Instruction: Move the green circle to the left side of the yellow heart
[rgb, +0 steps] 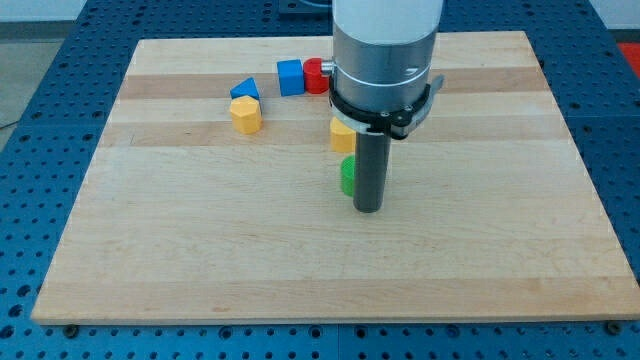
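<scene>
My tip (368, 208) was pressed against the green circle (346, 175), mid-bench, below the yellow heart (341, 135); nothing was held.

Upright dark rod beneath a grey cylindrical body, my tip (369, 209) on the board.

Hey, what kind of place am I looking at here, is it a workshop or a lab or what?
Most likely a robotics lab bench. A wooden board lies on a blue perforated table, a robot arm's rod ends at my tip beside a green circle, and small coloured blocks sit near the view's top.
</scene>
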